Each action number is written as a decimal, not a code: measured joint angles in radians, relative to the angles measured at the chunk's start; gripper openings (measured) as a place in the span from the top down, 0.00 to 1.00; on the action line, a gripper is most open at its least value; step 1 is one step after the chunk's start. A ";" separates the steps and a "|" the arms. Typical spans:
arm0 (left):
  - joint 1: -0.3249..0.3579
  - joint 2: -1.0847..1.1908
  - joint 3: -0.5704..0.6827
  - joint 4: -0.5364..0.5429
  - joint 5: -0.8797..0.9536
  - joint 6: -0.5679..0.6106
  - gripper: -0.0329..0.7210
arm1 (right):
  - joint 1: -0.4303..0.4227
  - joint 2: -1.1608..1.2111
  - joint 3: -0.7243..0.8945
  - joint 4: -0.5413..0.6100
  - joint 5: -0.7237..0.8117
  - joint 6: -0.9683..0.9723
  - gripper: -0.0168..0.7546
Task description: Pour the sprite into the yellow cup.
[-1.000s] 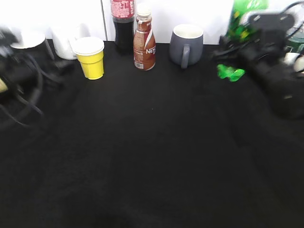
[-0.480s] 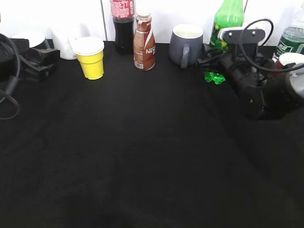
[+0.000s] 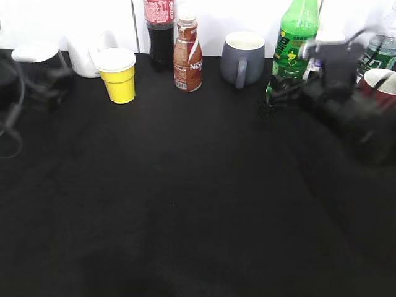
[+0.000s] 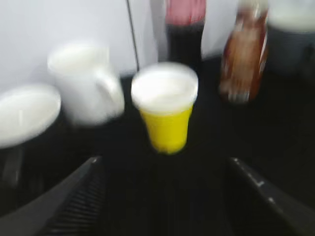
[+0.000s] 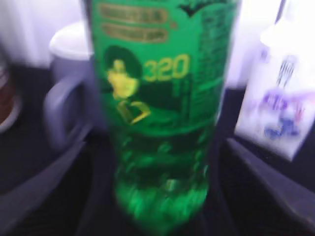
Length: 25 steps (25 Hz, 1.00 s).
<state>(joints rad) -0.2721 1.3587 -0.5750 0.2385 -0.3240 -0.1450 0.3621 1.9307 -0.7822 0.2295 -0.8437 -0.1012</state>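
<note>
The sprite (image 3: 296, 46) stands upright at the back right, a tall green bottle. In the right wrist view the sprite (image 5: 157, 123) fills the middle, blurred. My right gripper (image 3: 275, 99) is open, with one jaw on each side of the bottle's lower part (image 5: 156, 147) and a gap on both sides. The yellow cup (image 3: 119, 77) stands at the back left. My left gripper (image 3: 55, 79) is blurred at the far left. In the left wrist view it (image 4: 163, 160) is open and empty, with the yellow cup (image 4: 166, 113) a short way ahead of the jaws.
Along the back stand a white mug (image 3: 83, 55), a cola bottle (image 3: 159, 31), a brown drink bottle (image 3: 187, 55) and a grey mug (image 3: 242, 59). A red mug (image 3: 378, 80) and a dark-green-labelled bottle (image 3: 380, 46) stand behind the right arm. A white carton (image 5: 278, 113) is beside the sprite.
The right gripper and the sprite shifted left together, then the arm drew back slightly right, so more of the bottle shows. The left arm has moved at the far left, near the yellow cup.
</note>
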 joint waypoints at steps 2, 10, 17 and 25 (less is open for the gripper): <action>-0.062 -0.036 -0.046 -0.002 0.265 -0.003 0.21 | 0.000 -0.210 -0.028 -0.001 0.454 0.000 0.21; -0.224 -0.064 -0.277 -0.272 1.405 -0.003 0.21 | 0.000 -0.462 -0.244 -0.206 1.767 0.175 0.21; -0.224 -0.651 -0.277 -0.286 1.524 -0.004 0.24 | 0.000 -1.084 -0.105 -0.219 1.811 0.183 0.22; -0.224 -1.223 -0.054 -0.283 1.544 0.014 0.29 | 0.000 -1.750 0.132 -0.241 2.037 0.184 0.22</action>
<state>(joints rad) -0.4965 0.1362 -0.6288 -0.0441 1.2204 -0.1311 0.3621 0.1806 -0.6499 -0.0118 1.1933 0.0829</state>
